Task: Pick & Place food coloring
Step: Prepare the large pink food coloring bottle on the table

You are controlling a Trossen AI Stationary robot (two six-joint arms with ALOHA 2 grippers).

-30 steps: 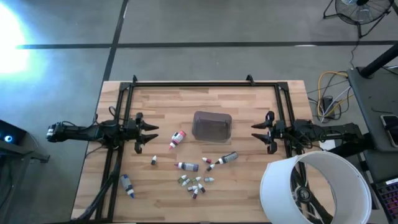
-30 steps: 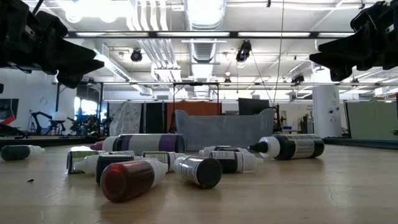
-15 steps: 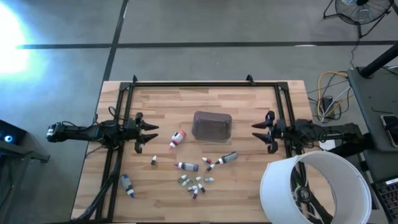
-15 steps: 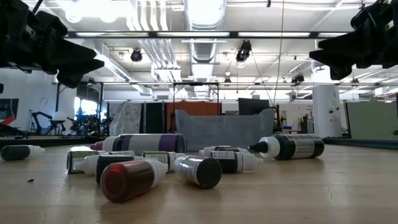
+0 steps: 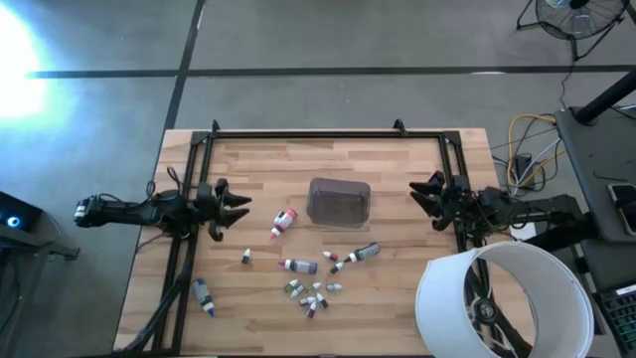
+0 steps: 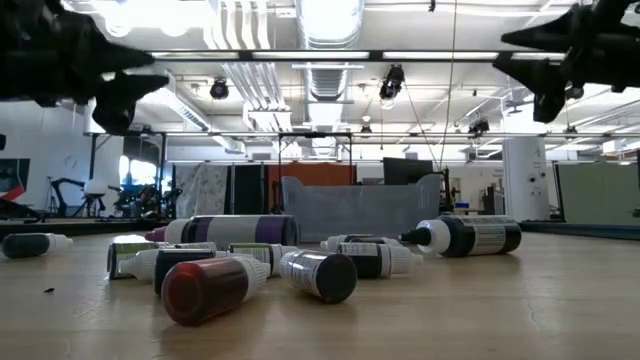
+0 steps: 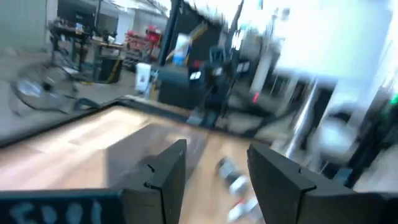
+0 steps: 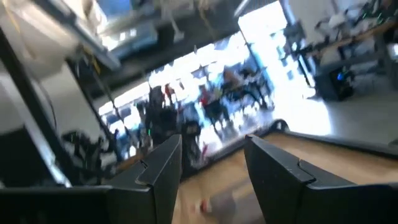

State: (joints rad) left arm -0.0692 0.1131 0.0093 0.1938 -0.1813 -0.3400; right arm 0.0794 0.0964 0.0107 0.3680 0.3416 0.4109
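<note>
Jaws on both sides are parted with nothing held between them. Left gripper (image 5: 237, 207) is seen raised above the wooden table (image 5: 397, 298) at its left edge, its fingers (image 7: 163, 174) spread with only air in the gap. Right gripper (image 5: 420, 195) is found opposite, at the right edge, equally empty. Between the two, nearer the right gripper's side of centre, the grey translucent tub (image 5: 339, 201) is set upright. Food coloring bottles (image 5: 312, 290) are scattered flat on the wood, in front of and below both jaw lines, well apart from either. A red-capped bottle (image 5: 284, 223) is spotted just beside the tub, and a blue bottle (image 5: 204, 296) lies alone, closer to the left gripper.
</note>
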